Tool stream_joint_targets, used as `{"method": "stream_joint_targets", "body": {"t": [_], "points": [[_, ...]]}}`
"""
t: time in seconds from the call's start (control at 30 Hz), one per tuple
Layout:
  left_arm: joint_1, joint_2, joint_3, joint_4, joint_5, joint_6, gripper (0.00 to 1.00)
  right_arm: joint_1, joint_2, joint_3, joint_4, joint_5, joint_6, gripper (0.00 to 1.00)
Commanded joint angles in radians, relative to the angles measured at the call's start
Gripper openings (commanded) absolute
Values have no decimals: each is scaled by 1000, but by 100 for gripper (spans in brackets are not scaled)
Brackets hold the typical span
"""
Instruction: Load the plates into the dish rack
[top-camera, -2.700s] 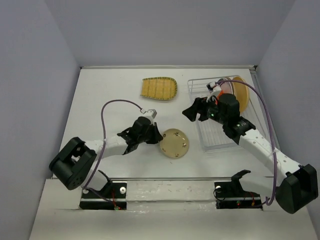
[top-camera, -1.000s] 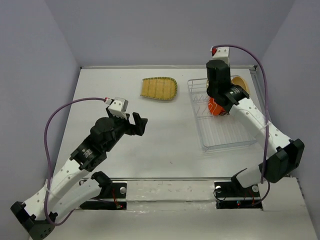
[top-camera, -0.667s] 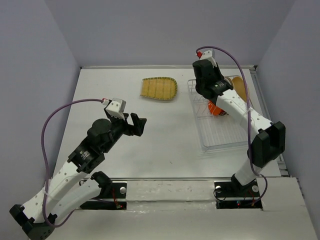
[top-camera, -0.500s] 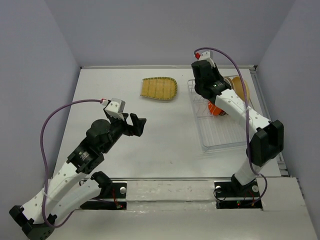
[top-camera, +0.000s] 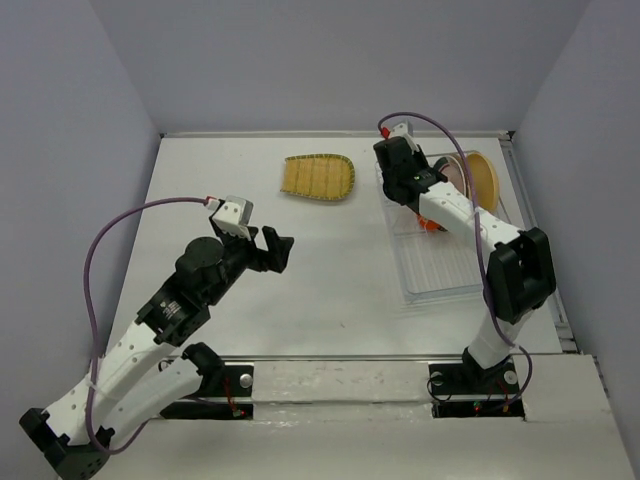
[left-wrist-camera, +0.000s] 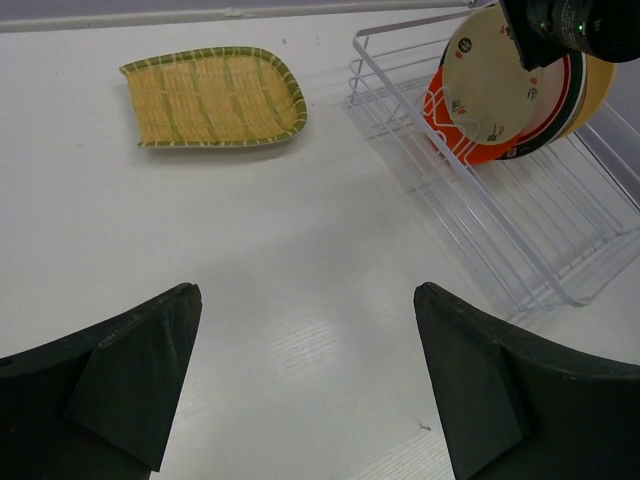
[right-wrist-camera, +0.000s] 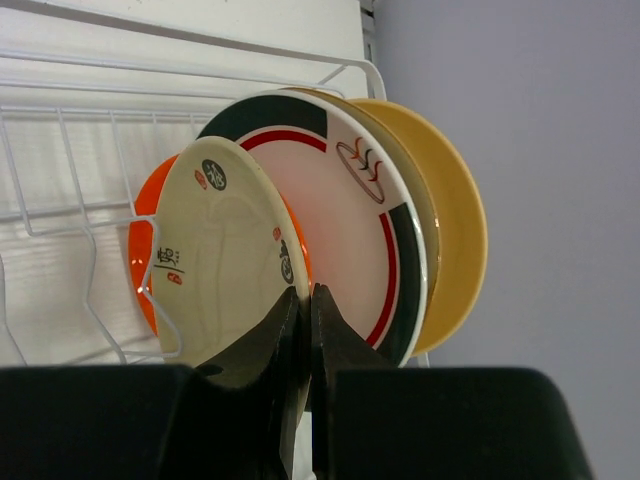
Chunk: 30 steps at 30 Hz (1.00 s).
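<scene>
One oblong plate (left-wrist-camera: 212, 97), left-wrist view

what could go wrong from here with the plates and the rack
1. The shut right hand holds the rim of the small beige plate; a careless move could tip it over in the dish rack.
2. The ribbed oblong plate lies flat on the table; the open left hand may struggle to grip its low rim and could drop it.
</scene>
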Motion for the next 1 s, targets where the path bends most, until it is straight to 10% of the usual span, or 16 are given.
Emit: {"method": "stream_joint_targets", "body": {"t": [0.0,0.13,0.33,0.7,0.97], "points": [[5,13,-9,21,-10,18,99,-6,6,4,12,-23,56,7],[27,56,3,18,-44,27,99,-6,-9,31,9,-38,74,16],[71,154,42,27,28,-23,99,-6,-141,7,-21,-168,195,62],[160,404,-10,413,110,-414,97,4,-584,-378,250,-835,502,62],[234,740,-14,680,-6,-669,89,34,-724,-530,337,-1036,631,65]]}}
